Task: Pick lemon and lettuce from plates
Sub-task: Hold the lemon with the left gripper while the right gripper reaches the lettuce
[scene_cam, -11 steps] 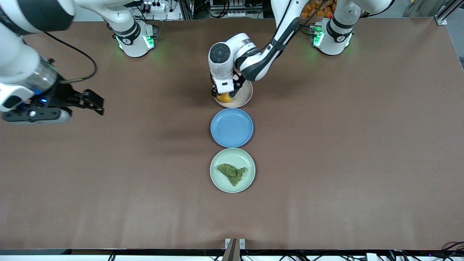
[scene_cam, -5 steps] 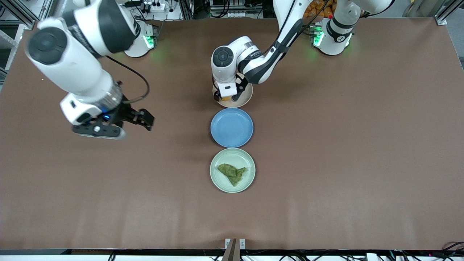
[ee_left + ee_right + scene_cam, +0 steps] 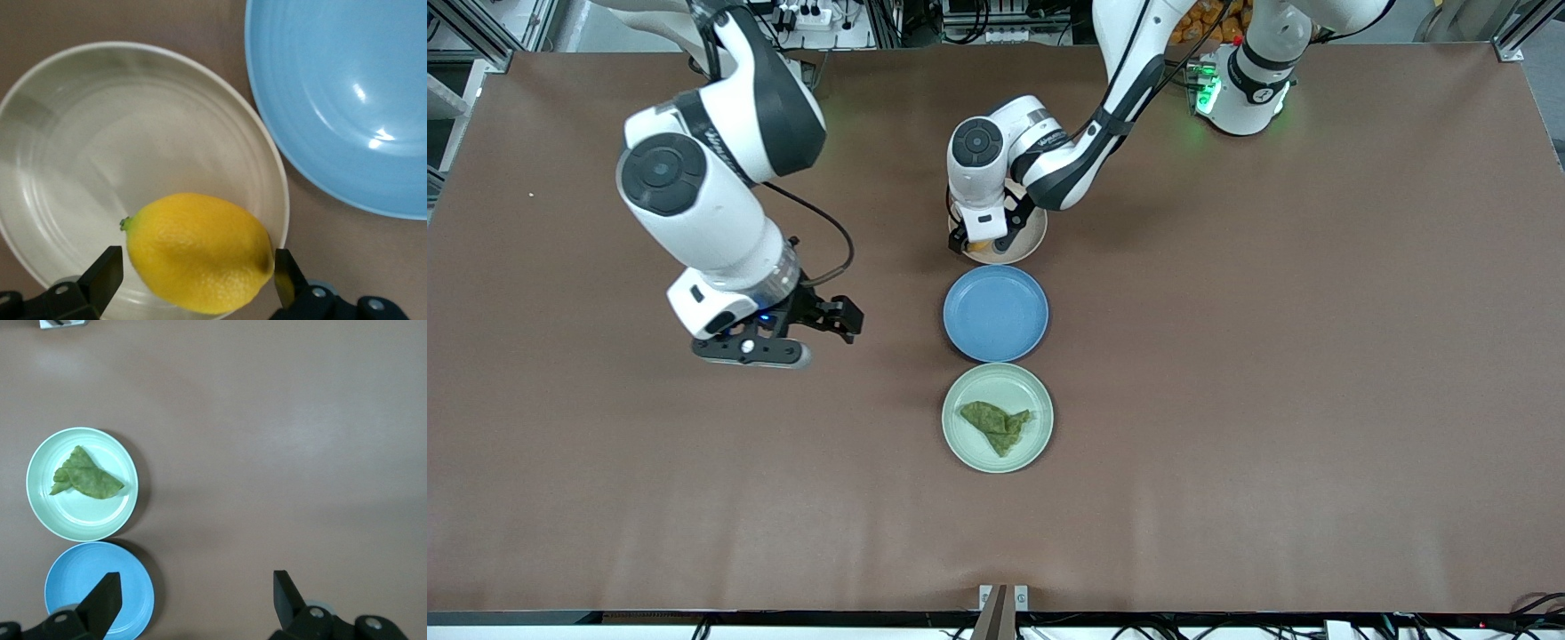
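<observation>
Brown matting covers the table (image 3: 1272, 400), with three plates in a row down its middle: beige plate (image 3: 1030, 238) nearest the robot bases, blue plate (image 3: 996, 313) next, mint plate (image 3: 998, 418) closest to the front camera. The left claw (image 3: 984, 238) is down in the beige plate with its fingers spread either side of the lemon (image 3: 201, 252) (they look just short of touching, though I can't be sure). The lettuce (image 3: 996, 425) lies limp on the mint plate. The right claw (image 3: 831, 324), fingers wide apart, hovers over bare table toward the right arm's end.

Trouble I'd expect: the rounded lemon could squirt out sideways when squeezed, or a finger could catch the plate's rim and shove it. Thin lettuce may slip a pinch entirely.

No lettering on the arms is readable.
</observation>
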`<state>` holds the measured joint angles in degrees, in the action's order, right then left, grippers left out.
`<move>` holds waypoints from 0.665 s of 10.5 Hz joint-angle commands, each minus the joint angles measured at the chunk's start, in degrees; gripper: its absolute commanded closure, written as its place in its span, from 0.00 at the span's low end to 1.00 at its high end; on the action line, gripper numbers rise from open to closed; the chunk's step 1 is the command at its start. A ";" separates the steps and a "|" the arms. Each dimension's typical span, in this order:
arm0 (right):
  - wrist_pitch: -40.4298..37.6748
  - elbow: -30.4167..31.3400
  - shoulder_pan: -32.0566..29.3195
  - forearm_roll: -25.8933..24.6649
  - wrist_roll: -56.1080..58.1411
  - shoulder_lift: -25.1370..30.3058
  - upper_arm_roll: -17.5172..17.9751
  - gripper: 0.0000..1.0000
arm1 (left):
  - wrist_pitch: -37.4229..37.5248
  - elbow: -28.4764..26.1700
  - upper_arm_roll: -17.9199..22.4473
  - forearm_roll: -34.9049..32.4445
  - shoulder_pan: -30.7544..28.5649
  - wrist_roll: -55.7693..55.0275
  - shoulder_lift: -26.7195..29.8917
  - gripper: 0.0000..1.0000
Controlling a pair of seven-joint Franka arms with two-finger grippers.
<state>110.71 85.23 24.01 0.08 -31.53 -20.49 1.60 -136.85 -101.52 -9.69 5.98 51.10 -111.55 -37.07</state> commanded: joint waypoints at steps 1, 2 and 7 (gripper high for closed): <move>3.00 -0.86 1.92 0.54 -4.41 -2.26 -0.28 0.00 | -1.49 -0.17 0.20 -3.34 0.40 -2.70 -0.72 0.00; 4.06 -0.95 3.14 0.10 -5.90 -3.67 -0.28 0.00 | -1.49 -0.17 0.20 -3.34 0.31 -2.71 -0.72 0.00; 14.42 -3.14 8.33 -0.16 -17.32 -12.36 -0.28 0.00 | -1.67 -0.08 0.20 -6.15 0.22 -2.53 -1.77 0.42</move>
<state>122.82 84.56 31.41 0.00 -46.06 -29.48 1.59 -137.40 -101.36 -9.89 2.50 51.19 -112.50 -37.23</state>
